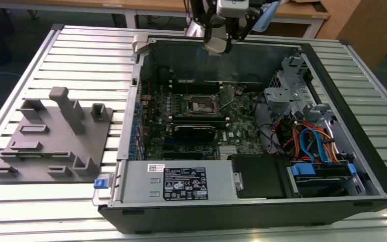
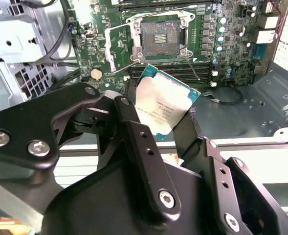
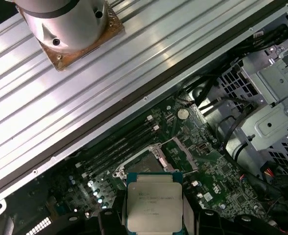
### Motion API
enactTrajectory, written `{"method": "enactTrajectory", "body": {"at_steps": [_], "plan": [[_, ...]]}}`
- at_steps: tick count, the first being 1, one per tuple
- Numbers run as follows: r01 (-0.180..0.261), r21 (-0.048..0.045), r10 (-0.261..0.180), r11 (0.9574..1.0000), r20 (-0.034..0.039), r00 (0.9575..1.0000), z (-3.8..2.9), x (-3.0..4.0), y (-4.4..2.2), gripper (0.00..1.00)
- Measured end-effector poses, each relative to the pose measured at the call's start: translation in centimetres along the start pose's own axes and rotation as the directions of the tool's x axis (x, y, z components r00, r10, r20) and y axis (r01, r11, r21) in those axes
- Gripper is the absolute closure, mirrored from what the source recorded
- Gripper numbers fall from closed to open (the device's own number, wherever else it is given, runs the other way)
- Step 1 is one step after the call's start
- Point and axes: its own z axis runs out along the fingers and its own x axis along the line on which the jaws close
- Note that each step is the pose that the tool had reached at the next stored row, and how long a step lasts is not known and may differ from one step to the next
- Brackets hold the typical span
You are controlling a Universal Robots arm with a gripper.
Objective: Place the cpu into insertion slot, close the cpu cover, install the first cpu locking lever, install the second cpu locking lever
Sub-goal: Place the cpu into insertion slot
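Note:
My gripper (image 1: pixel 219 46) hangs above the far wall of the open computer case (image 1: pixel 355 101), shut on the cpu (image 2: pixel 166 105), a flat square chip with a silver-grey top, also seen between the black fingers (image 2: pixel 134 127) in the first wrist view (image 3: pixel 154 200). The insertion slot (image 2: pixel 159 36) lies open on the green board (image 1: pixel 237 133), below and ahead of the cpu; in the exterior view the slot (image 1: pixel 200 104) is mid-board. The cpu cover (image 2: pixel 117 49) stands swung open beside the slot. A thin wire lever (image 2: pixel 195 66) is raised beside it.
A grey fixture plate (image 1: pixel 52 136) with upright posts lies on the slatted metal table (image 1: pixel 79 55) at the exterior view's left. Inside the case are a power supply (image 1: pixel 180 184), a metal drive cage (image 1: pixel 291 96), coloured cables (image 1: pixel 308 141) and a black module (image 1: pixel 193 132).

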Motion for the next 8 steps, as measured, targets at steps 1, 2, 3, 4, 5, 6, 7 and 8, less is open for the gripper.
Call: {"method": "enactTrajectory", "body": {"at_steps": [1, 2, 3, 4, 5, 6, 7, 8], "plan": [[-0.011, -0.0002, 0.011, 0.9999, 0.0011, 0.9999, 0.01, 0.00, 0.00, 0.46], [-0.023, -0.0004, 0.023, 0.9997, 0.0021, 0.9997, 0.01, 0.00, 0.00, 0.46], [-0.034, -0.0006, 0.034, 0.9994, 0.0031, 0.9994, 0.01, 0.00, 0.00, 0.46], [-0.047, -0.0008, 0.047, 0.9989, 0.0042, 0.9989, 0.02, 0.00, 0.00, 0.46], [-0.058, -0.0011, 0.058, 0.9983, 0.0052, 0.9983, 0.02, 0.00, 0.00, 0.46], [-0.069, -0.0014, 0.069, 0.9976, 0.0061, 0.9976, 0.02, 0.00, 0.00, 0.46], [-0.079, -0.0017, 0.079, 0.9969, 0.0070, 0.9968, 0.03, 0.00, 0.00, 0.46], [-0.089, -0.0020, 0.089, 0.9961, 0.0079, 0.9960, 0.04, 0.00, 0.00, 0.46]]}}
